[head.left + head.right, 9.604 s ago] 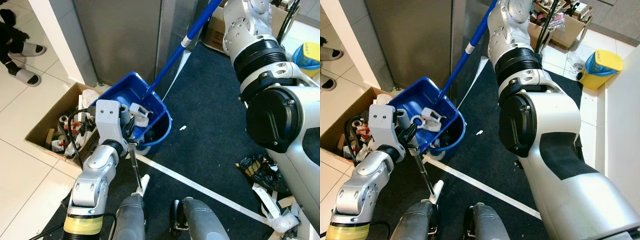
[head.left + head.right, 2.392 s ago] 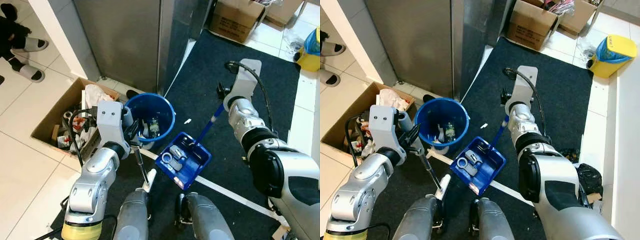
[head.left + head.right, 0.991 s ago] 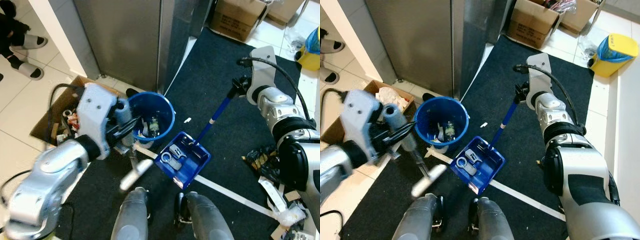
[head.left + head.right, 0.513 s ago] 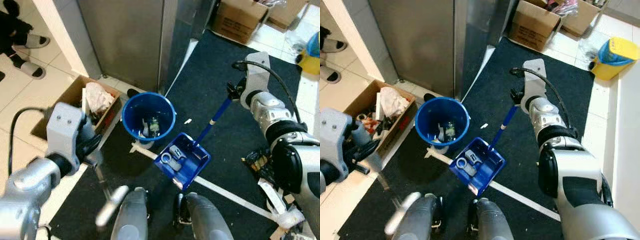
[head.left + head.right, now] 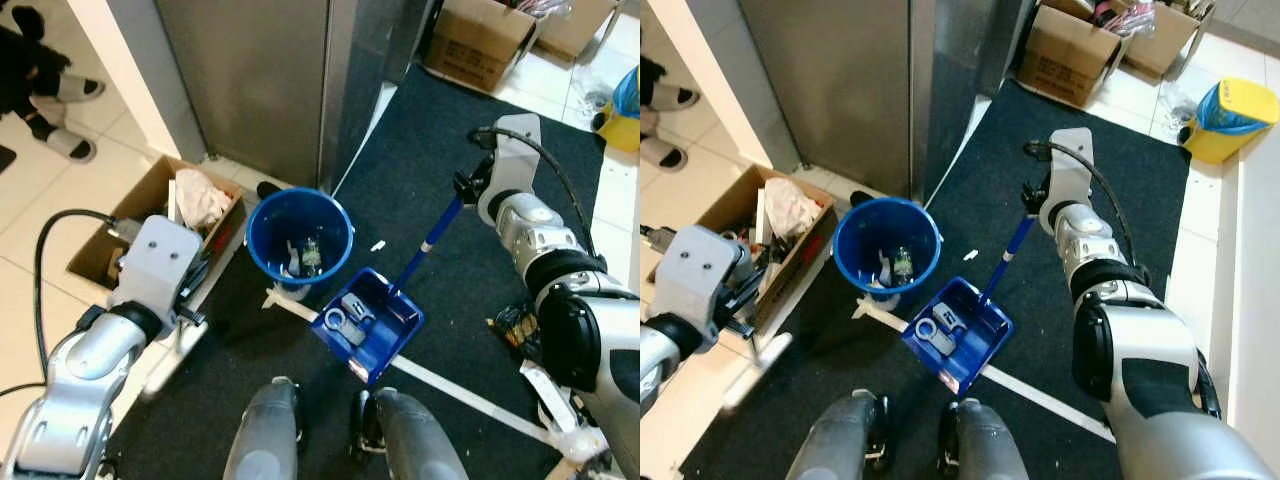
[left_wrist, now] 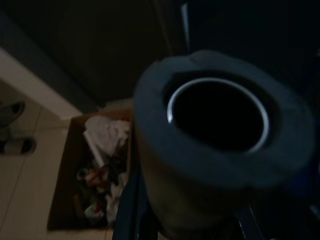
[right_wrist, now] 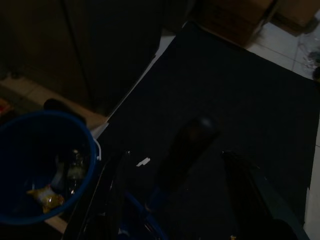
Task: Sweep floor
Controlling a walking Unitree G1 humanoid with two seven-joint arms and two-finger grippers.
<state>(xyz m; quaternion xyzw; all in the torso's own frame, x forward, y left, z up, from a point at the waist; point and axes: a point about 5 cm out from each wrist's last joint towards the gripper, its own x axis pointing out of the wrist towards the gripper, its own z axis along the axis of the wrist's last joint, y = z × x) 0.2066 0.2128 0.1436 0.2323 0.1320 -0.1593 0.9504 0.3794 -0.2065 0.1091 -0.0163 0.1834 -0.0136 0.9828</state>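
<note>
A long-handled blue dustpan [image 5: 368, 322] sits on the dark carpet in front of my feet, with small white and grey pieces in it. Its blue handle [image 5: 425, 245] leans up to my right gripper [image 5: 463, 192]. In the right wrist view the fingers [image 7: 116, 186] stand apart on both sides of the handle top [image 7: 189, 142], so this gripper is open. My left gripper [image 5: 193, 290] is shut on a thin brush handle; the pale brush end [image 5: 758, 362] hangs low at the carpet's left edge. A blue bucket [image 5: 298, 238] with litter stands just behind the dustpan.
An open cardboard box of junk [image 5: 150, 215] lies left of the bucket. A white scrap [image 5: 377, 245] and a white tape line [image 5: 450, 385] are on the carpet. Black wrappers [image 5: 515, 325] lie at right. A metal cabinet [image 5: 250, 80], boxes [image 5: 480, 40], a yellow bin [image 5: 1230, 118] and a person's slippered feet [image 5: 55, 110] stand beyond.
My left arm has swung the brush to the left, away from the dustpan and out to the carpet's left edge. The right gripper stays at the dustpan handle's top.
</note>
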